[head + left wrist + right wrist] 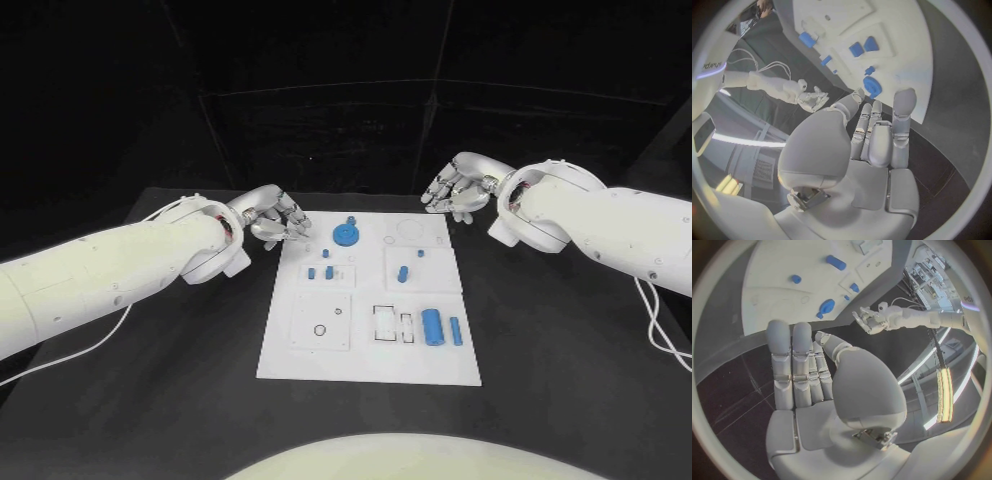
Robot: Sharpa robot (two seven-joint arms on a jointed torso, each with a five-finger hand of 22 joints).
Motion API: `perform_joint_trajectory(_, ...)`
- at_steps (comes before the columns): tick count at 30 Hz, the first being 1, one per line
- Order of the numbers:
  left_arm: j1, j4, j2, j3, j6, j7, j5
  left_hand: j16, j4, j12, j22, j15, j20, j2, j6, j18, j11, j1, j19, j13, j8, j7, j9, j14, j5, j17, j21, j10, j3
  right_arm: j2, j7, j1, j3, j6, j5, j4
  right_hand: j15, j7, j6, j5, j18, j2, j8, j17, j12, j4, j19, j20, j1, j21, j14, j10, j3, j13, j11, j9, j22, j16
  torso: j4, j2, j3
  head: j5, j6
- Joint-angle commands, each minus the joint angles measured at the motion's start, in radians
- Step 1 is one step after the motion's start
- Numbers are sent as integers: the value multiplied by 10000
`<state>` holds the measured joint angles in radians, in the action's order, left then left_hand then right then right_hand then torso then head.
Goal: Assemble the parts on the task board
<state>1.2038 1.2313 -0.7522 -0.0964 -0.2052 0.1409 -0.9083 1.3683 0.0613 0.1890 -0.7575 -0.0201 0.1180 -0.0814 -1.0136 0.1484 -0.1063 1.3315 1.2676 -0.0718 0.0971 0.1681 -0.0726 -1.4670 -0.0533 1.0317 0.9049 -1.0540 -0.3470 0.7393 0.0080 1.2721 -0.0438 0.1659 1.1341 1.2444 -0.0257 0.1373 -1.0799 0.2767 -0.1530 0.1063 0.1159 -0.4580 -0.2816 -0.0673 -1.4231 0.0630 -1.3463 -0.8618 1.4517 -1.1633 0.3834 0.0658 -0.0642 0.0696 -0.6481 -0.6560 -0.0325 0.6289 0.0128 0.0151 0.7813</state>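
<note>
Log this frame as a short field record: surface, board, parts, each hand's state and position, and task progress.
surface: black table
board: white task board in the middle of the table
parts: blue parts lie on the board, among them a round blue piece near the far edge and a blue cylinder nearer the robot
left hand: left hand holds nothing, at the board's far left corner
right hand: right hand holds nothing, beyond the board's far right corner
progress: no part picked up yet
</note>
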Motion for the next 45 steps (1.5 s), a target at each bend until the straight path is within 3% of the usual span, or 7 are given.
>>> perform_joint_trajectory(1, 14, 465, -222, 13, -476, 1793, 4368, -353, -71, 90, 656, 58, -14, 74, -109, 286, 41, -84, -380, 7, 64, -1, 19, 219, 30, -689, -630, -219, -87, 115, -712, -117, 0, 556, 2749, 225, -24, 10, -87, -93, 271, 6, -107, -821, 58, 10, -251, -59, -56, -1236, 230, -46, 97, 18, 33, -12, -1370, -998, 20, 8, -2, -194, -59)
perform_joint_trajectory(2, 11, 606, -293, 12, -439, 2050, 5050, -465, -85, 142, 852, 76, -21, 101, -147, 322, 58, -94, -502, -2, 78, -14, 20, 300, 25, -908, -824, -323, -124, 148, -827, -176, 0, 547, 3072, 296, -23, 12, -87, -113, 305, 10, -122, -1150, 77, 13, -290, -49, -46, -1432, 302, -26, 109, 15, 31, -13, -1587, -1322, 16, 4, 2, -300, -100)
perform_joint_trajectory(6, -5, 1089, -512, 10, -284, 2810, 7015, -597, -132, 324, 1062, 129, -66, 151, -318, 362, 147, -147, -664, -44, 166, -67, 9, 404, 20, -1136, -1070, -637, -187, 199, -1226, -424, 0, 439, 4120, 510, 17, -2, -70, -211, 386, 72, -173, -1450, 183, 28, -350, 30, 10, -1820, 312, 109, 131, -16, 4, -17, -1993, -1678, 11, 7, 4, -448, -181)
perform_joint_trajectory(12, -33, 1506, -662, 7, -182, 3316, 8278, -848, -97, 405, 1128, 170, -106, 205, -358, 360, 193, -81, -788, -49, 190, -107, 25, 598, 12, -1606, -1211, -727, -301, 118, -1508, -773, 0, 343, 5013, 563, 122, 28, 103, -387, 422, 199, -318, -1497, 413, 58, -314, 111, 93, -2001, 248, 436, 177, -46, -96, -39, -2170, -1794, 2, 4, -6, -576, -210)
perform_joint_trajectory(23, -53, 1625, -693, 4, -48, 3533, 8676, -896, -130, 517, 1158, 179, -123, 158, -275, 354, 201, -172, -821, -73, 148, -74, 53, 637, 7, -1684, -1281, -831, -298, -123, -1259, -1101, 1, 437, 5359, 486, 172, 91, 286, -456, 495, 336, -486, -2367, 566, 47, -373, 178, 100, -2619, 341, 584, 309, -43, -163, -31, -2865, -2698, -2, 27, -3, -584, -248)
perform_joint_trajectory(32, -55, 1664, -692, 4, -35, 3464, 8698, -904, -129, 558, 1169, 166, -120, 120, -206, 349, 174, -195, -823, -80, 122, -13, 63, 643, 4, -1697, -1305, -840, -290, -189, -1200, -1161, 1, 63, 5351, 590, 194, 104, 373, -350, 580, 482, -504, -3049, 583, 32, -439, 218, 146, -3198, 400, 565, 332, -27, -176, -27, -3572, -3387, 2, 42, 5, -488, -194)
perform_joint_trajectory(45, -55, 1663, -672, 4, 1, 3391, 8702, -908, -122, 567, 1171, 163, -119, 113, -197, 348, 169, -191, -824, -82, 120, -3, 64, 646, 2, -1709, -1310, -841, -291, -370, -1112, -1184, 1, -138, 5316, 569, 187, 108, 345, -327, 589, 425, -486, -3222, 589, -14, -414, 237, 48, -3386, 359, 553, 456, -28, -177, -17, -3775, -3614, 5, 49, -1, -461, -167)
